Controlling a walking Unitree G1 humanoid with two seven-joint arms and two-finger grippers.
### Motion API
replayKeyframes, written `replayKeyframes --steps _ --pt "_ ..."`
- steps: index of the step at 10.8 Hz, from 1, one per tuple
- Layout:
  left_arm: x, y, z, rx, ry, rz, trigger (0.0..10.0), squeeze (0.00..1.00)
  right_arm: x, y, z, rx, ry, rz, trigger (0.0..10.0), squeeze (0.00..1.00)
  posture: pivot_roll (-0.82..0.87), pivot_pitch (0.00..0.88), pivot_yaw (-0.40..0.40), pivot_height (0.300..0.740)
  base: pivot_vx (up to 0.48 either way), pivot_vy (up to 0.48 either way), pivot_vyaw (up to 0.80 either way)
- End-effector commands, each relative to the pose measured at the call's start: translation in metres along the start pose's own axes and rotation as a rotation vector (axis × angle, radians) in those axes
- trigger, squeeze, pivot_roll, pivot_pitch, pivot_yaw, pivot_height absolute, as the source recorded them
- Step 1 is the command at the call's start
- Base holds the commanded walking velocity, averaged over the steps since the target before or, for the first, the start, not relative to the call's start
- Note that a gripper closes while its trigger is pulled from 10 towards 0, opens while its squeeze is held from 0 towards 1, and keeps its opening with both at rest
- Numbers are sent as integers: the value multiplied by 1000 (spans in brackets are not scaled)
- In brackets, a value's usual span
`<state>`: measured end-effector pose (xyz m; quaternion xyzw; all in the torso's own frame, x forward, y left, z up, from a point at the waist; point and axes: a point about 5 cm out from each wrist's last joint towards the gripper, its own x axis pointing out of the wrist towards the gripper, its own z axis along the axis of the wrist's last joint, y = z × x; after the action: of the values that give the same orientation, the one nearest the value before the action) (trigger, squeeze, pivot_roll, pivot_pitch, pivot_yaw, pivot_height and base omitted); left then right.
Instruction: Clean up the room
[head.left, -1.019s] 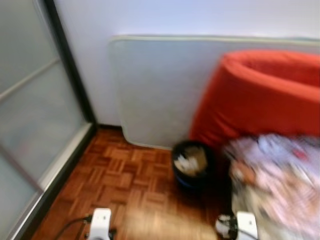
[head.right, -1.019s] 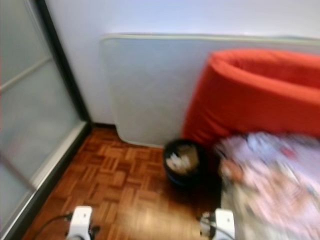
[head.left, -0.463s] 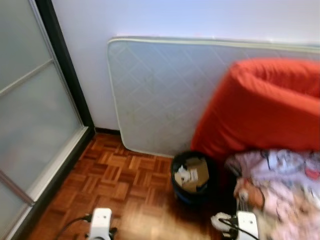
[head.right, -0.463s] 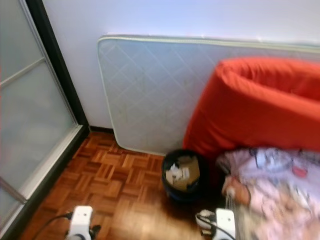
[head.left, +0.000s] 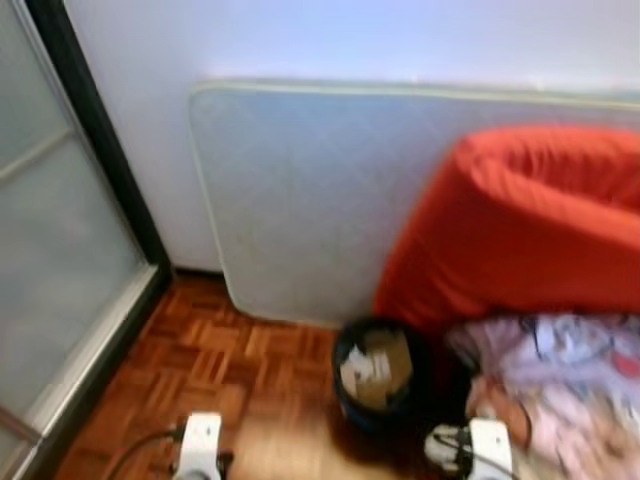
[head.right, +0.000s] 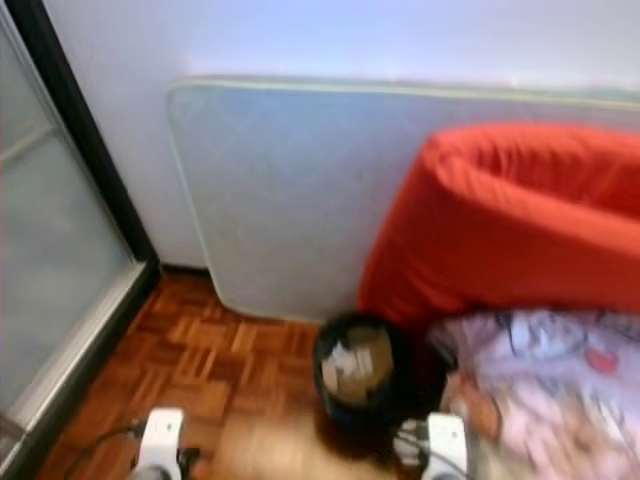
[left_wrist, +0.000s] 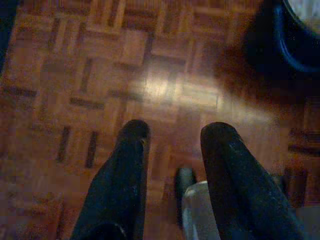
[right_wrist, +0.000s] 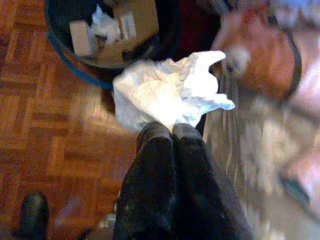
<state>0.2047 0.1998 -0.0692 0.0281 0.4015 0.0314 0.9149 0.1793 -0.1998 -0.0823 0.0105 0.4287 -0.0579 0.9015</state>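
Right wrist view: crumpled white paper (right_wrist: 165, 97) is pinched in the closed right gripper (right_wrist: 172, 131), near the bin (right_wrist: 75, 70). Not yet dropped; left gripper (left_wrist: 172, 137) is held narrowly parted, empty.

Left end effector (left_wrist: 172, 137) hangs low, fingers apart; right end effector (right_wrist: 172, 131) seems pinched closed

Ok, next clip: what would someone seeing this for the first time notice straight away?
Probably the big red cushion on the right, slumped against a pale mattress that stands on edge along the wall. Below them, a black bin holding paper and cardboard sits on the parquet floor. Close to the bin, the right claw is shut on a crumpled white paper.
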Motion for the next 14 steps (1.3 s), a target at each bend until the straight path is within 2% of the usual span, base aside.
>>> replayKeyframes --steps 1,10,13,14 --pt "-2 9 -7 6 26 25 10000 0 1 10 4 3 -11 20 10000 0 95 0 -18 740 274 0 500" --pt "-2 11 -5 -6 18 34 10000 0 2 4 5 47 -13 -23 10000 0 98 0 -18 740 279 0 0" --pt "-2 11 -7 -8 22 37 10000 0 2 3 6 62 -13 -26 10000 0 99 0 -21 740 282 0 -690" --pt "-2 11 -7 -9 21 38 10000 0 2 3 7 56 -22 -29 10000 0 99 0 -21 740 281 0 0"
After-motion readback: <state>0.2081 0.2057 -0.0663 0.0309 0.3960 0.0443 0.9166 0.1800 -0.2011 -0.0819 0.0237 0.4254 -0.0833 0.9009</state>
